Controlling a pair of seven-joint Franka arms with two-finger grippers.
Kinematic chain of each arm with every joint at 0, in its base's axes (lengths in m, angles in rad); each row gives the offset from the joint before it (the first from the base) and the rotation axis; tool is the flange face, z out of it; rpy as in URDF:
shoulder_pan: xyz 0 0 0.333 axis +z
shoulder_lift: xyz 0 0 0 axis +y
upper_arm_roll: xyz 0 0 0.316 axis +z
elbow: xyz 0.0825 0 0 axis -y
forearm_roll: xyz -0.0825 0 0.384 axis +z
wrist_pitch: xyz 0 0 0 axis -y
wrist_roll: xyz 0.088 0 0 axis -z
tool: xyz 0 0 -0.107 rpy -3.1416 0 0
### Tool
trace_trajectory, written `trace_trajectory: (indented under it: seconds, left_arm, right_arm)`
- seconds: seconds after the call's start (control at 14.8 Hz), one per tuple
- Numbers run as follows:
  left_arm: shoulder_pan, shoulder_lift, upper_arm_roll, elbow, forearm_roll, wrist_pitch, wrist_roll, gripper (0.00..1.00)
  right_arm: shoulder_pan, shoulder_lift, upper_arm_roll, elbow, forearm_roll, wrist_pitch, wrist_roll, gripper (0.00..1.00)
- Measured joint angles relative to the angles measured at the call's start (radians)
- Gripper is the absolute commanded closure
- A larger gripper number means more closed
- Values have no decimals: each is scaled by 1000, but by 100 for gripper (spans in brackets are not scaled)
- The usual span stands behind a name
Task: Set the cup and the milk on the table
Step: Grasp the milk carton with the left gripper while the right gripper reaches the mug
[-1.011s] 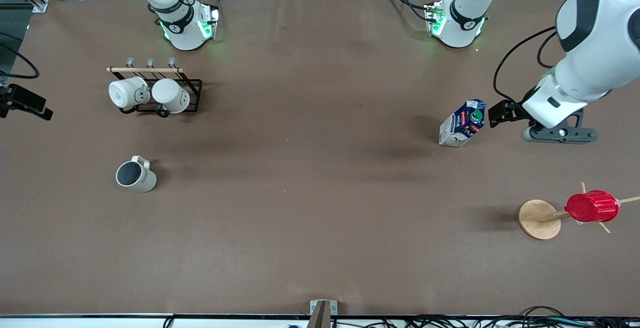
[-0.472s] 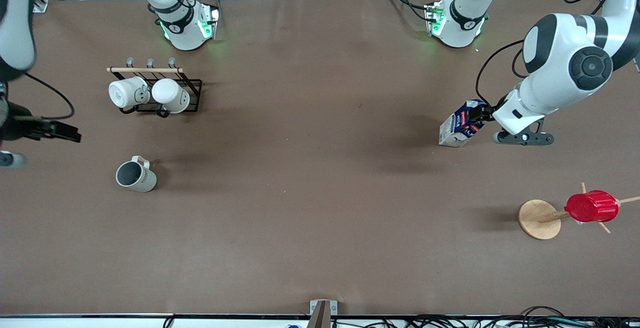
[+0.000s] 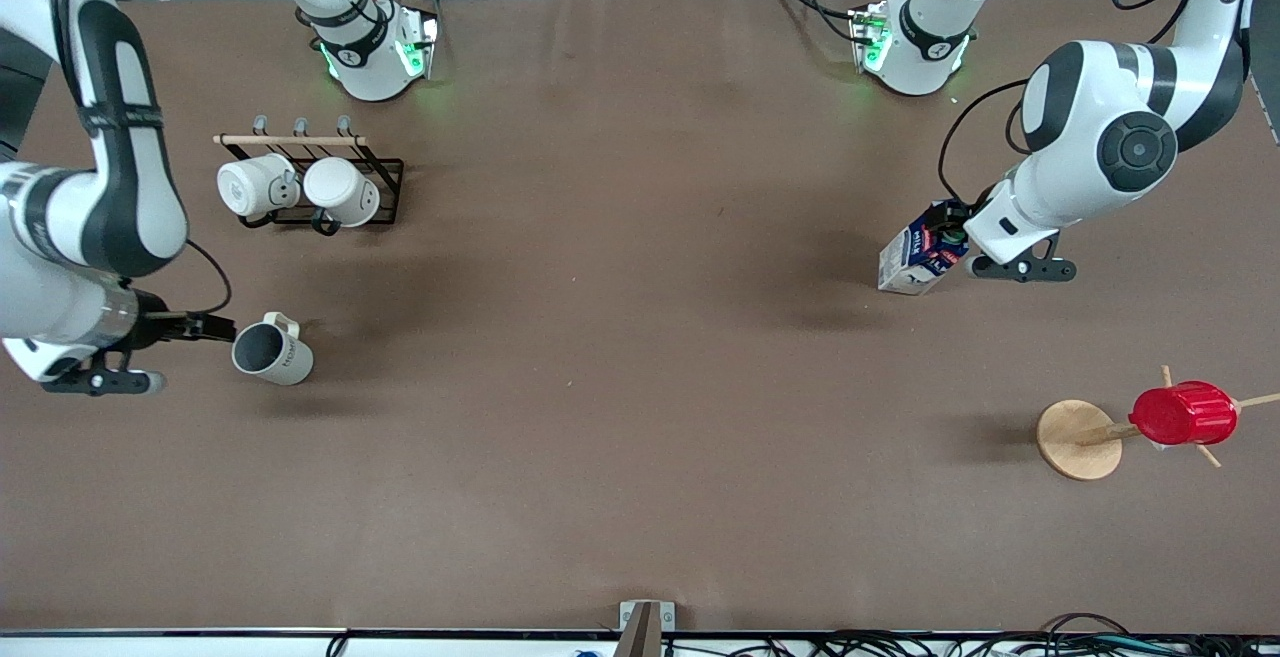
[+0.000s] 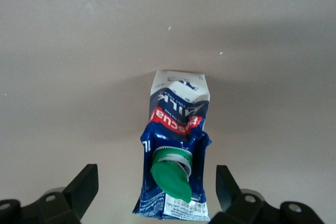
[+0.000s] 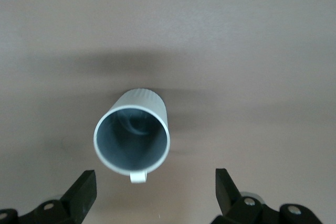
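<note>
Brown matte table (image 3: 640, 497): wide-open, empty left gripper (image 4: 157, 195) flanks light, crushable blue-white milk carton (image 4: 176, 156) for a gentle hold near the top; wide-open, empty right gripper (image 5: 152, 195) nears rigid cream mug (image 5: 132, 138).

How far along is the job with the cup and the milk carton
Nothing looks done: the small cream mug and blue-and-white milk carton stand ungripped on the brown table. In hand: the open right gripper is at the mug, the open left gripper straddles the carton's top. Left: grasping and placing both.
</note>
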Motion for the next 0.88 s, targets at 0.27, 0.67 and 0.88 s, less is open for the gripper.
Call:
trace_trajectory:
  seconds: [0.27, 0.67, 0.88]
  left_arm:
    - [0, -10, -1, -39, 0, 1, 0, 8]
    - [-1, -14, -2, -58, 0, 17, 0, 42]
    - [-1, -14, -2, -59, 0, 24, 0, 57]
  right_arm:
    - [-5, 60, -2, -47, 11, 127, -38, 0]
    - [-17, 130, -3, -55, 62, 228, -88, 42]
    - [-19, 141, -3, -55, 67, 236, -94, 98]
